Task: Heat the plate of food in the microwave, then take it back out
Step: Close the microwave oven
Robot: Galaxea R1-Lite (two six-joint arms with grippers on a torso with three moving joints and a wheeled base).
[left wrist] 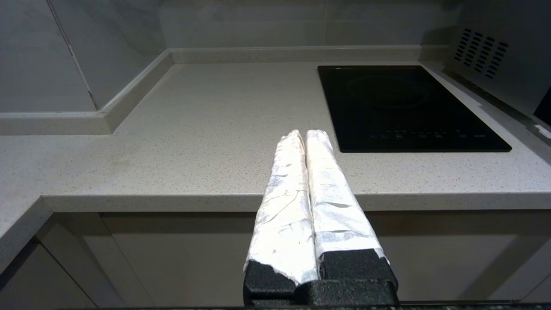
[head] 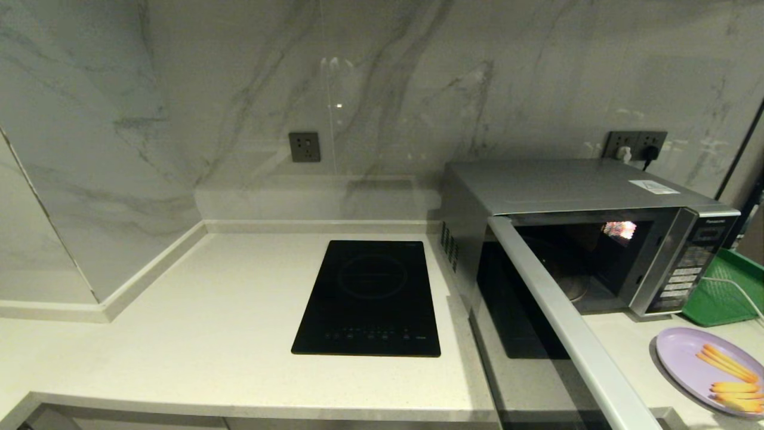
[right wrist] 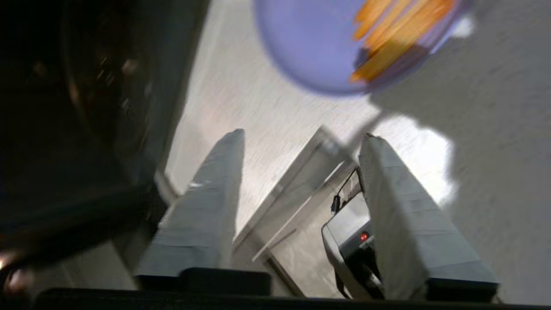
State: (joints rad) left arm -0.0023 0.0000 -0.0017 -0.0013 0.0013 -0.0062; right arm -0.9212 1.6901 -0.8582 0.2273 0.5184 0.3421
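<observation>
Microwave [head: 597,239] door swung open; cavity not yet loaded. Plate [right wrist: 340,43] on counter [head: 209,334], ahead of right gripper [right wrist: 301,137], untouched; jaws apart, empty. Left gripper [left wrist: 306,134] parked, jaws together. Loading, heating, retrieval outstanding.

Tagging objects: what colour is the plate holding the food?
Pale lavender plate; clearest in the head view.

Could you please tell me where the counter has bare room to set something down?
The counter is bare from the corner wall to the induction hob. The right end is crowded: the microwave with its door swung open, the green tray and the plate of food.
</observation>
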